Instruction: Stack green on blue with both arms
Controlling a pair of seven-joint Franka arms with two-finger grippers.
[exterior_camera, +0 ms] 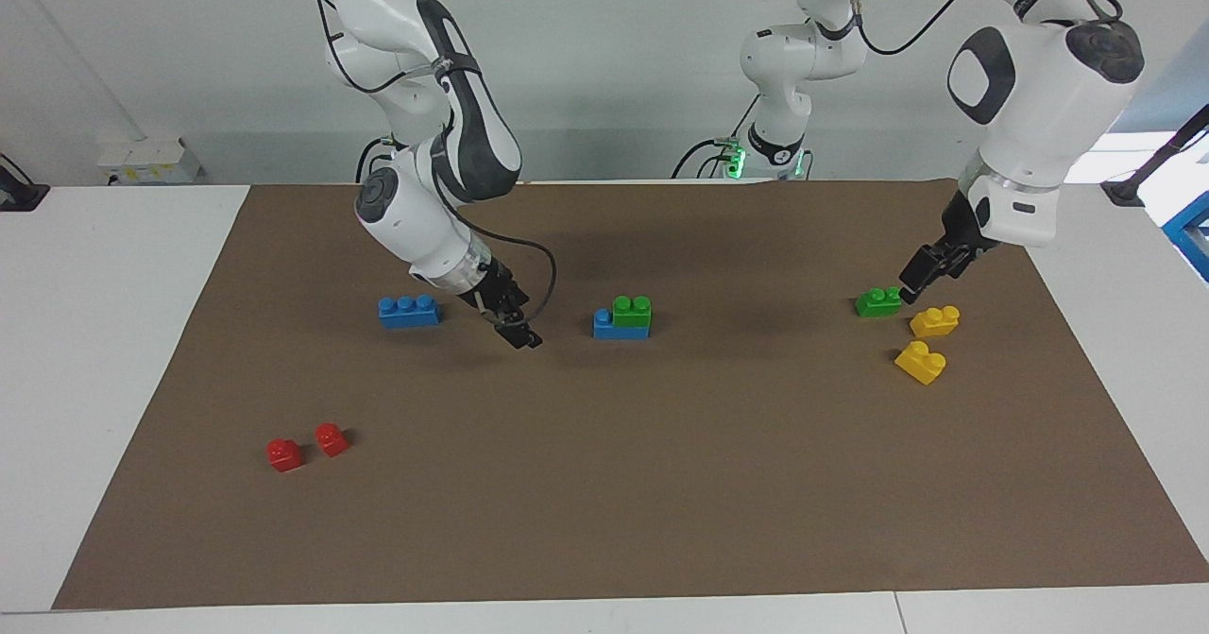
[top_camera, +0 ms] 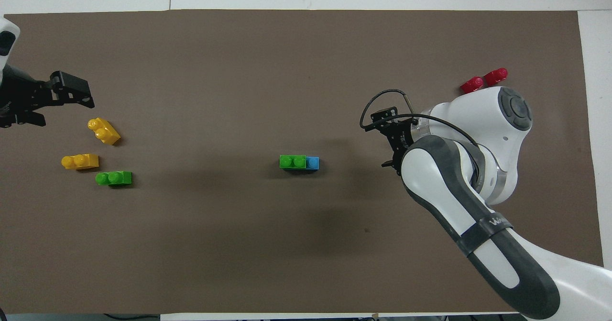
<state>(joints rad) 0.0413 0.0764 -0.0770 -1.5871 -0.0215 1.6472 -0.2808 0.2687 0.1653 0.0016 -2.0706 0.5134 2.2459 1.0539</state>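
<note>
One green (exterior_camera: 632,310) already sits on a blue (exterior_camera: 621,324) mid-mat; second green (exterior_camera: 878,302) and blue (exterior_camera: 408,311) still loose; left gripper (exterior_camera: 914,286) by that green, right gripper (exterior_camera: 518,328) near that blue, both open.

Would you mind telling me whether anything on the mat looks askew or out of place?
Only one thing: the green brick on the blue brick sits off-centre, leaving one blue stud bare. Nothing looks spilled or damaged.

Counted on the brown mat (exterior_camera: 661,483): two green bricks (exterior_camera: 878,302) (exterior_camera: 631,313), one stacked mid-mat; two blue bricks (exterior_camera: 409,311) (exterior_camera: 609,325); two yellow bricks (exterior_camera: 935,320) (exterior_camera: 921,362); two red bricks (exterior_camera: 284,454) (exterior_camera: 331,438). Two arms, each with one end effector (exterior_camera: 522,334) (exterior_camera: 914,290).
</note>
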